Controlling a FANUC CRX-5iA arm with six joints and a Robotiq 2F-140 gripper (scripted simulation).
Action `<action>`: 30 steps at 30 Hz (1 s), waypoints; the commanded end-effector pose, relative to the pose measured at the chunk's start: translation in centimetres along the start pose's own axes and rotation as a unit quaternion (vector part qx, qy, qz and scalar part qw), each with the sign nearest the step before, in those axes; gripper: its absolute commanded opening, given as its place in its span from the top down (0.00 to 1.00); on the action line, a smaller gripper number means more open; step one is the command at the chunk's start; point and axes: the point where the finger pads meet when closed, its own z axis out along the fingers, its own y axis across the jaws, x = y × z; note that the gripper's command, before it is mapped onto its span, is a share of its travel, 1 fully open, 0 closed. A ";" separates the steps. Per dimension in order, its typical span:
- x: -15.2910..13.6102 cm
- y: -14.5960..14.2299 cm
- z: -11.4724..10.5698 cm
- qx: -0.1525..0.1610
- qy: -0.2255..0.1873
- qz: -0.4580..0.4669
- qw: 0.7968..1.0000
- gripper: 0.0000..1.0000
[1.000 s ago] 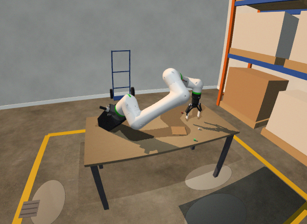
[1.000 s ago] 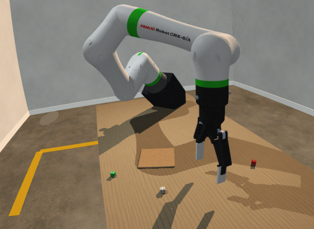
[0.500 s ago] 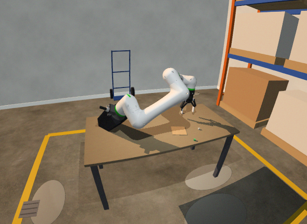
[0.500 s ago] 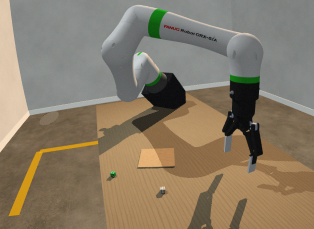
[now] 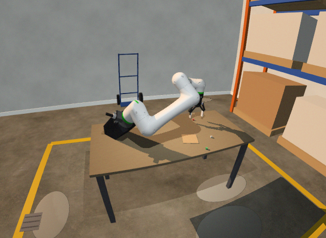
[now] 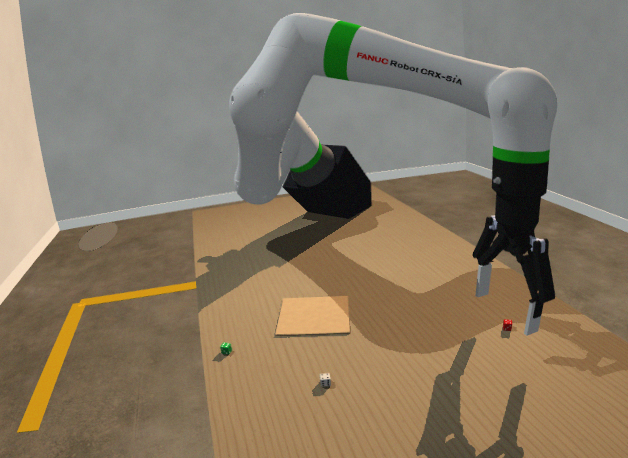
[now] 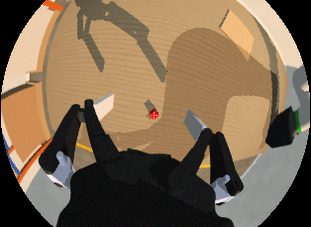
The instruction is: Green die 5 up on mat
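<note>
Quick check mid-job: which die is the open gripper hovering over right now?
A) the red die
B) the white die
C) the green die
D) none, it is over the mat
A: in the wrist view the red die lies between the spread fingers of the gripper, with the green die far across the table.

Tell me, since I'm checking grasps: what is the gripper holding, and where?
Nothing. The gripper is open above the table, with the red die lying untouched below it.
</note>
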 end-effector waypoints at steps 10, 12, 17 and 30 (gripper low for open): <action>-1.3 0.0 0.0 0.000 0.000 0.000 1.000 0.00; -1.3 0.0 0.0 0.000 0.000 0.000 1.000 0.00; -1.3 0.0 0.0 0.000 0.000 0.000 1.000 0.00; -1.3 0.0 0.0 0.000 0.000 0.000 1.000 0.00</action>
